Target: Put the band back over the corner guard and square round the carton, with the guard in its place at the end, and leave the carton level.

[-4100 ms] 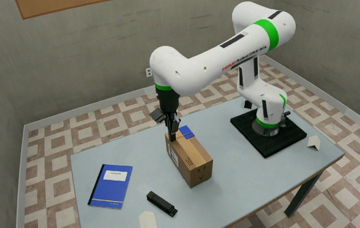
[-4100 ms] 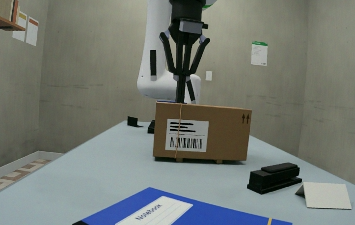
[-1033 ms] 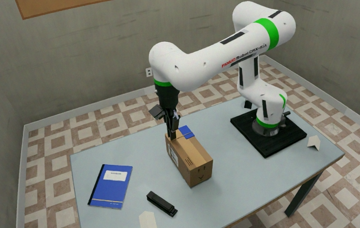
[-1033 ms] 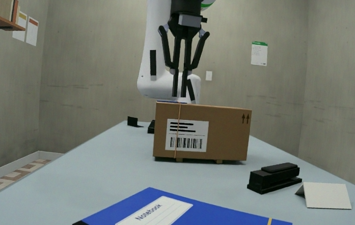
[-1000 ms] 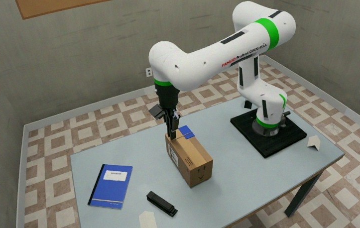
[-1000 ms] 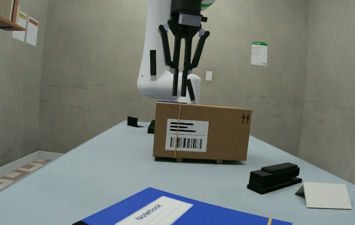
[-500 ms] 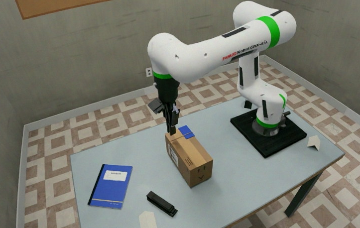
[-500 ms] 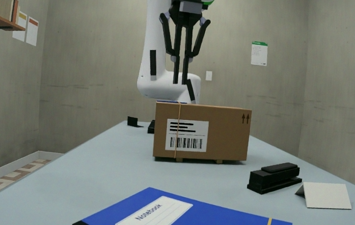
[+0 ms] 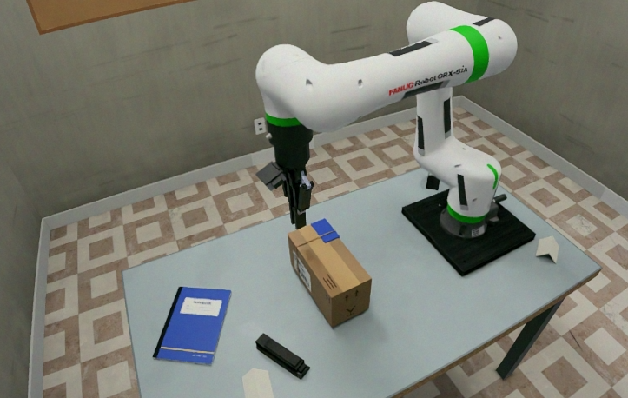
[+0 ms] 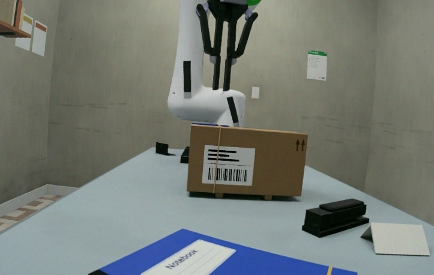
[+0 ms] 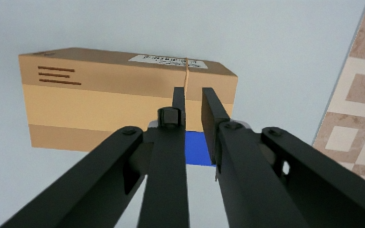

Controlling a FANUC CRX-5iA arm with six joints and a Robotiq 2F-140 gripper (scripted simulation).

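The brown carton [image 9: 335, 277] [image 10: 272, 164] [image 11: 105, 100] stands level on the table on small feet. A thin tan band [image 10: 217, 154] [image 11: 186, 75] runs round it near its far end, across the barcode label. The blue corner guard [image 9: 325, 228] [image 11: 197, 147] sits on the top far corner, beside the band; in the exterior view it [image 10: 204, 123] shows only as a thin blue edge. My gripper [image 9: 300, 222] [image 10: 221, 87] [image 11: 192, 103] hangs above that end, clear of the carton, with its fingers nearly together and nothing between them.
A blue notebook [image 9: 193, 324] [image 10: 211, 259] and a black stapler [image 9: 282, 355] [image 10: 334, 216] lie near the front. White folded cards [image 9: 548, 247] [image 10: 395, 237] lie at the table's edges. The robot base [image 9: 469, 232] stands at the back right.
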